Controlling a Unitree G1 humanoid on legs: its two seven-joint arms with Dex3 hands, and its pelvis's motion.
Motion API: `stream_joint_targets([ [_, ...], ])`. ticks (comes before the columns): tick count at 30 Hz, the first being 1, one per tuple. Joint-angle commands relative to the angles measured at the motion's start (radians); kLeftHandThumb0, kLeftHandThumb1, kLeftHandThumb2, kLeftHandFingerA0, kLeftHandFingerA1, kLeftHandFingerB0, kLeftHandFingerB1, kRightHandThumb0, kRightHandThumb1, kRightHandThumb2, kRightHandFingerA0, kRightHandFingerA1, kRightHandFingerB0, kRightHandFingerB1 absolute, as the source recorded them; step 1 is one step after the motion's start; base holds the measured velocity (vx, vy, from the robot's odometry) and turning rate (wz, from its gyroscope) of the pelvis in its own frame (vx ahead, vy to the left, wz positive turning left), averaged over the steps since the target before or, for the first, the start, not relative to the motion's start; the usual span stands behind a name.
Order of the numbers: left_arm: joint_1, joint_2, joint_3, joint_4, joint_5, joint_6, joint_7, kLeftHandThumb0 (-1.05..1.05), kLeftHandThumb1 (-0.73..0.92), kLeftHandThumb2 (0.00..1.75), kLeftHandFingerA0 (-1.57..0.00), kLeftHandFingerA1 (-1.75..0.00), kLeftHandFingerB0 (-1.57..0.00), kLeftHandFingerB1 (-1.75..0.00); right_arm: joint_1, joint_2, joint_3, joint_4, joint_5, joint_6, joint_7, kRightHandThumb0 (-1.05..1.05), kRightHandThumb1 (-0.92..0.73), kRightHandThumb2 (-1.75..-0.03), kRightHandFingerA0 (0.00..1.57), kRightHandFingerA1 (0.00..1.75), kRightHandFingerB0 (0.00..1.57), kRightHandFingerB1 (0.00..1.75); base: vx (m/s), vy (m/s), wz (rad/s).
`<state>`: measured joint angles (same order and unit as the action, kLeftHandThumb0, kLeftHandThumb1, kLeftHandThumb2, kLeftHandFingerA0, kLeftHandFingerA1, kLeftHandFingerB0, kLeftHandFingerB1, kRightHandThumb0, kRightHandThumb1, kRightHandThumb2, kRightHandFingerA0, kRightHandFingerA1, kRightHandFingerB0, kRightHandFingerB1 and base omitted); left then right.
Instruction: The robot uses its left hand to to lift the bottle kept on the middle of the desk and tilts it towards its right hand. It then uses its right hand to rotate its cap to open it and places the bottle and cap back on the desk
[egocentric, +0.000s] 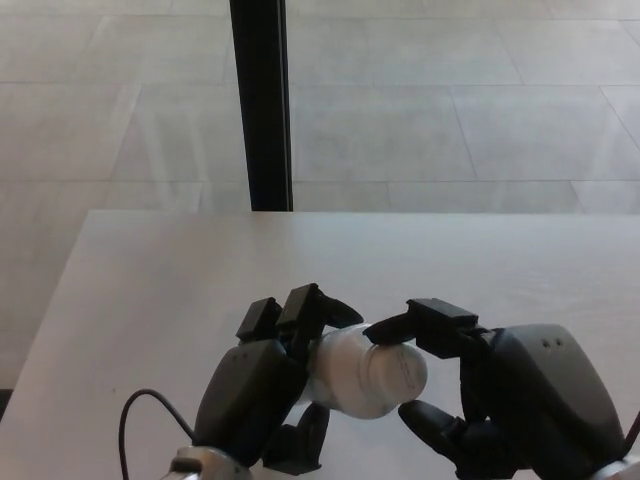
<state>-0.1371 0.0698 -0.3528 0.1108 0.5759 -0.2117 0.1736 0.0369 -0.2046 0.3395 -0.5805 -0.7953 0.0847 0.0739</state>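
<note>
A white bottle (350, 372) is held above the desk (150, 290), tilted with its white cap (397, 368) pointing toward the right. My left hand (268, 385) is shut on the bottle's body, its fingers wrapped over the top. My right hand (500, 400) has its fingers closed on the cap, one finger across the top and the thumb below it. The bottle's lower part is hidden behind my left hand.
A black vertical post (261, 105) stands beyond the desk's far edge, over a tiled floor. A thin black cable (130, 420) loops by my left wrist. The desk's left edge runs diagonally at the lower left.
</note>
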Motion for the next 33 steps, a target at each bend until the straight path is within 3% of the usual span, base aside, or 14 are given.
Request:
stream_joint_targets([
  [1,-0.005,0.011,0.009,0.001,-0.004,-0.010,0.010,0.12,0.79,1.42,-1.20,-1.31,-1.15,-1.25,-0.067,-0.095,-0.024,-0.009,0.018,-0.062,0.101,-0.24,-0.49,-0.92,1.00,1.63,0.95,0.88,0.00,0.000,0.00],
  [2,-0.006,0.010,0.010,0.002,-0.006,-0.012,0.011,0.18,0.50,1.62,-1.21,-1.75,-1.14,-1.56,-0.082,-0.112,-0.026,-0.006,0.026,-0.070,0.107,-0.26,-0.47,-0.90,1.01,1.63,0.98,0.85,0.00,0.000,0.00],
  [5,-0.011,0.017,0.011,0.009,0.002,-0.023,0.018,0.18,0.48,1.65,-1.21,-1.75,-1.14,-1.56,-0.114,-0.135,-0.022,0.003,0.028,-0.086,0.108,-0.27,-0.46,-0.91,1.03,1.64,0.99,0.84,0.00,0.000,0.00],
  [6,-0.010,0.018,0.013,0.009,-0.003,-0.020,0.014,0.12,0.78,1.43,-1.21,-1.32,-1.16,-1.26,-0.130,-0.136,-0.019,0.004,0.026,-0.085,0.116,-0.29,-0.48,-0.87,1.02,1.64,0.97,0.82,0.00,0.000,0.00],
  [7,-0.010,0.016,0.014,0.007,-0.007,-0.014,0.007,0.10,0.45,1.56,-1.20,-1.75,-1.12,-1.55,-0.139,-0.137,-0.018,-0.001,0.025,-0.078,0.127,-0.29,-0.48,-0.85,1.02,1.64,0.97,0.81,0.00,0.000,0.00],
  [18,-0.004,0.010,0.008,-0.013,0.003,0.011,-0.008,0.01,0.50,1.41,-1.16,-1.75,-1.05,-1.53,-0.200,-0.121,-0.009,0.031,-0.042,-0.166,0.018,-0.36,-0.39,-0.95,1.27,1.33,0.89,0.84,0.00,0.000,0.00],
  [19,-0.002,0.011,0.009,-0.013,-0.004,0.006,-0.011,0.06,0.73,1.34,-1.13,-1.22,-1.07,-1.17,-0.208,-0.124,-0.010,0.044,-0.046,-0.198,-0.014,-0.32,-0.49,-0.74,1.04,1.63,0.96,0.74,0.00,0.000,0.00],
  [20,-0.002,0.013,0.008,-0.010,-0.003,-0.007,-0.003,0.06,0.48,1.36,-1.17,-1.75,-1.06,-1.53,-0.221,-0.128,-0.010,0.064,-0.064,-0.236,-0.063,-0.36,-0.38,-0.91,1.28,1.36,0.88,0.84,0.00,0.000,0.00],
  [22,0.000,0.012,0.004,-0.024,0.014,0.013,-0.004,0.16,0.47,1.35,-1.08,-1.75,-0.97,-1.62,-0.238,-0.139,-0.014,0.078,-0.068,-0.273,-0.087,-0.36,-0.53,-0.67,1.00,1.67,0.92,0.78,0.00,0.000,0.00],
  [24,-0.004,0.016,-0.001,-0.027,0.034,0.021,-0.002,0.26,0.48,1.22,-1.24,-1.39,-1.12,-1.26,-0.261,-0.148,-0.023,0.109,-0.062,-0.332,-0.143,-0.37,-0.36,-0.88,1.27,1.37,0.85,0.85,0.00,0.000,0.00],
  [25,-0.005,0.020,-0.005,-0.033,0.050,0.034,-0.005,0.21,0.42,1.35,-1.02,-1.75,-0.97,-1.52,-0.287,-0.165,-0.030,0.134,-0.072,-0.384,-0.191,-0.36,-0.35,-0.87,1.28,1.37,0.86,0.85,0.00,0.000,0.00],
  [26,-0.007,0.018,-0.005,-0.028,0.045,0.028,0.000,0.15,0.41,1.40,-1.17,-1.65,-1.09,-1.45,-0.313,-0.187,-0.035,0.160,-0.093,-0.432,-0.241,-0.36,-0.50,-0.66,1.00,1.66,0.88,0.82,0.00,0.000,0.00],
  [28,-0.004,0.010,-0.002,-0.034,0.031,0.046,-0.015,0.22,0.48,1.36,-1.01,-1.75,-0.95,-1.59,-0.344,-0.209,-0.040,0.194,-0.106,-0.480,-0.288,-0.36,-0.36,-0.90,1.28,1.36,0.87,0.88,0.00,0.000,0.00],
  [33,-0.003,0.008,-0.001,-0.046,0.027,0.071,-0.033,0.18,0.50,1.29,-0.97,-1.75,-0.93,-1.53,-0.406,-0.279,-0.052,0.255,-0.120,-0.589,-0.360,-0.29,-0.51,-0.77,1.06,1.68,0.88,0.88,0.00,0.000,0.00],
])
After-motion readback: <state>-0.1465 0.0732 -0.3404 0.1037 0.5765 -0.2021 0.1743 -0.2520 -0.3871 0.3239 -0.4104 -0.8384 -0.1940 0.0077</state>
